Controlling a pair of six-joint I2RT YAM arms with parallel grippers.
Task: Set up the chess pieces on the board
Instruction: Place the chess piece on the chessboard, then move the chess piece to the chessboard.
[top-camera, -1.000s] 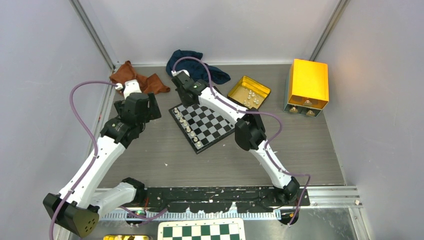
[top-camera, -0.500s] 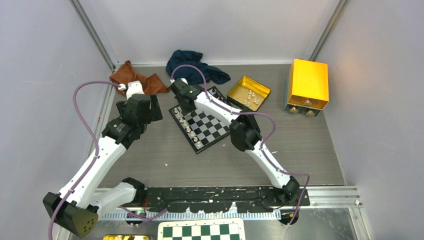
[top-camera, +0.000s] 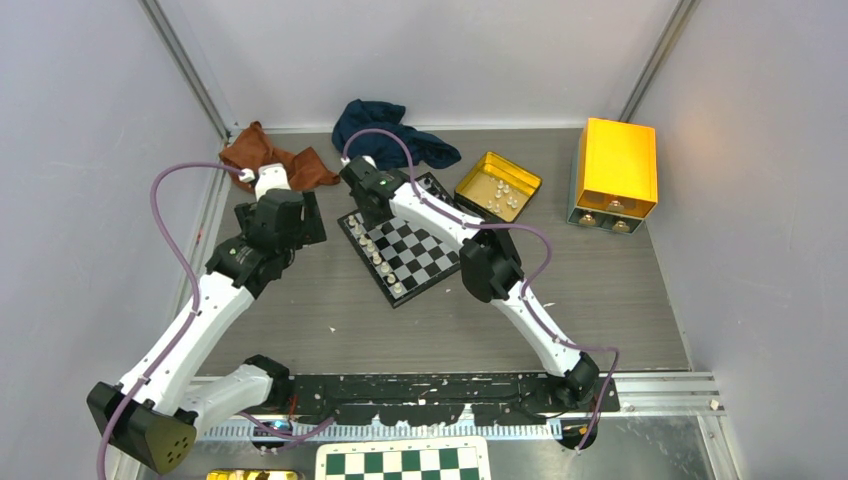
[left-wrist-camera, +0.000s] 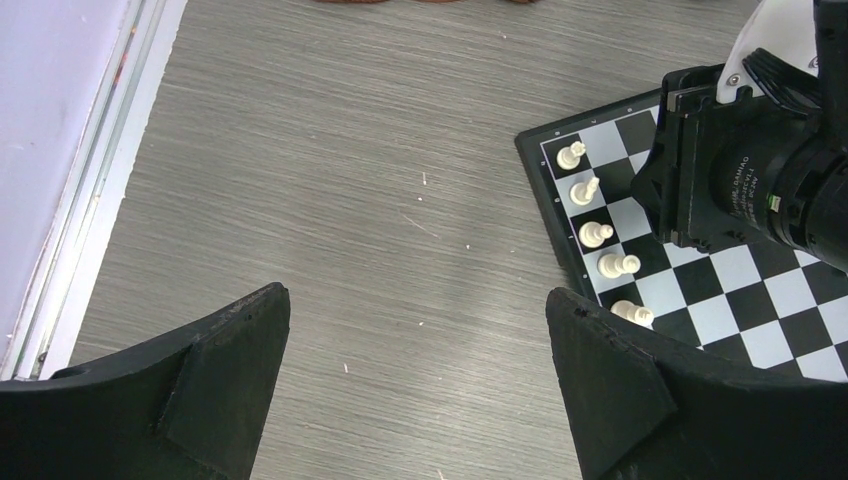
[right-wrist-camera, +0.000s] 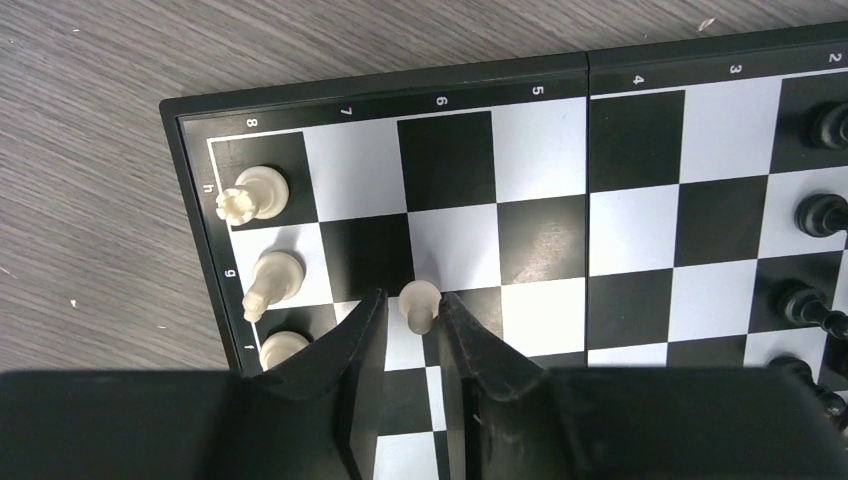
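The board (top-camera: 432, 247) lies tilted mid-table, with a row of cream chess pieces (top-camera: 377, 254) along its left edge. My right gripper (top-camera: 364, 212) is low over the board's far-left corner. In the right wrist view its jaws (right-wrist-camera: 412, 297) stand slightly apart around a white pawn (right-wrist-camera: 419, 303) standing on the board (right-wrist-camera: 640, 230); a gap shows on the pawn's left side. A rook (right-wrist-camera: 255, 193), a knight (right-wrist-camera: 272, 277) and another cream piece (right-wrist-camera: 283, 348) stand beside it, black pieces (right-wrist-camera: 820, 213) at the right. My left gripper (left-wrist-camera: 417, 293) hangs open over bare table left of the board (left-wrist-camera: 760, 290).
A gold tin (top-camera: 497, 186) holding pale pieces sits behind the board's right side. A yellow box (top-camera: 615, 172) stands at the back right. A blue cloth (top-camera: 395, 130) and a brown cloth (top-camera: 275, 160) lie at the back. A green-and-white checkered sheet (top-camera: 402, 462) lies by the arm bases.
My right gripper has come down lower over the board's corner, and its jaws have parted a little around the pawn. The left arm has barely moved.
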